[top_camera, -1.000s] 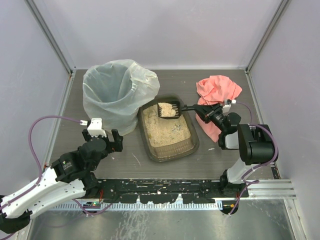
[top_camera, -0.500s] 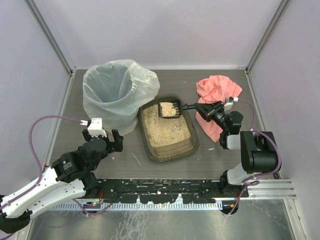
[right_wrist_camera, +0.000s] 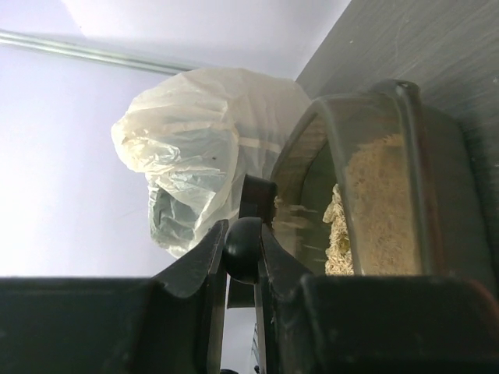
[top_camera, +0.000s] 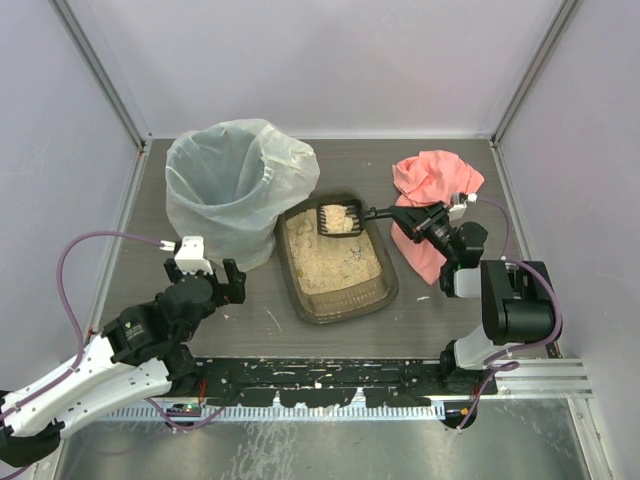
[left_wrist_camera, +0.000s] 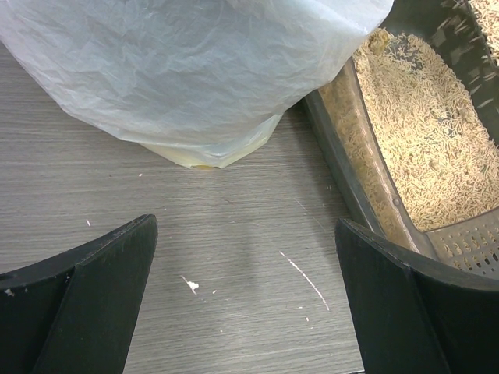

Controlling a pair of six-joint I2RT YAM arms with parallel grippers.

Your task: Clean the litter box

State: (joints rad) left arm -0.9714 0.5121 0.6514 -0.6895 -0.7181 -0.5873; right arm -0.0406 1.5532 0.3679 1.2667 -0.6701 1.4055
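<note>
Near the left corner of the bench point(top_camera: 250, 335), the left gripper point(left_wrist_camera: 245, 226) hovers well above the surface, its fingers spread wide with nothing between them. Beyond it, about the middle of the bench, lies the litter box point(top_camera: 340, 314), a shallow dark plastic tray holding tan litter.

I think the tray is stiff enough to be pushed or dragged by its rim, though the thin walls may bend a little. With the litter inside it is probably rather heavy, and the loose grains would slide and spill if it tips. The near rim, smooth and bare, seems the best place to take hold, keeping it level.

Over its far end the right gripper point(top_camera: 403, 214) has its fingers pinching the handle of a black slotted scoop point(top_camera: 337, 219) carrying litter. Just left of the tray stands the bag-lined bin point(top_camera: 215, 215). A pink cloth point(top_camera: 432, 180) lies toward the far right corner.
</note>
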